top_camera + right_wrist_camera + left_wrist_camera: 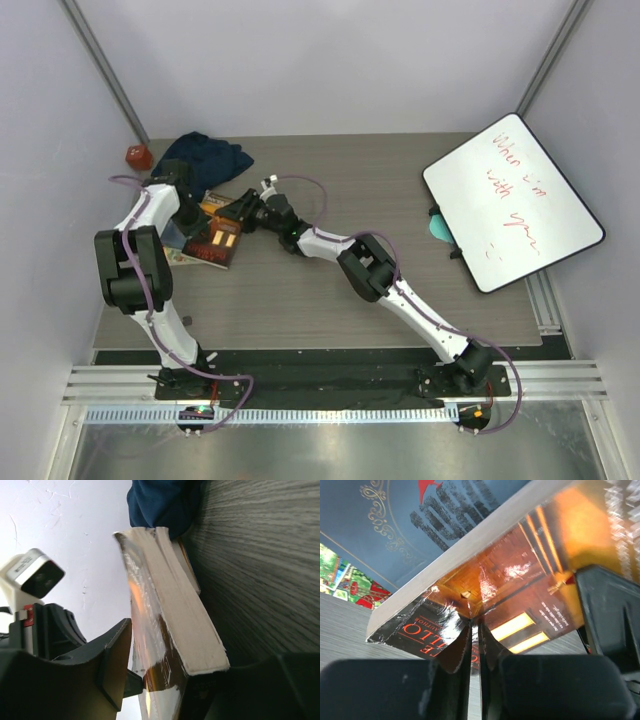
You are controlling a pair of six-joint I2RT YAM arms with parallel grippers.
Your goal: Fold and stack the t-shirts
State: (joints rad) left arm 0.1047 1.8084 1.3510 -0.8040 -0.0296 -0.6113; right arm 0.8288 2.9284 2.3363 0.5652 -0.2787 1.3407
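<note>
My left pincer (475,652) is closed nearly flat on the curled cover corner of the glossy orange-and-black paperback book (520,595). That book tops a small stack of books at 9 o'clock on the grey wood-grain table (400,170). My right pincer (200,647) straddles the same book, jaws apart on either side, and I cannot tell if they squeeze it. The crumpled dark navy-blue fabric t-shirt (205,155) lies unfolded just beside the stack at its 12 o'clock, in neither pincer, with a small red object (138,156) at its 9 o'clock and a white marker board (510,200) at the table's 3 o'clock.
</note>
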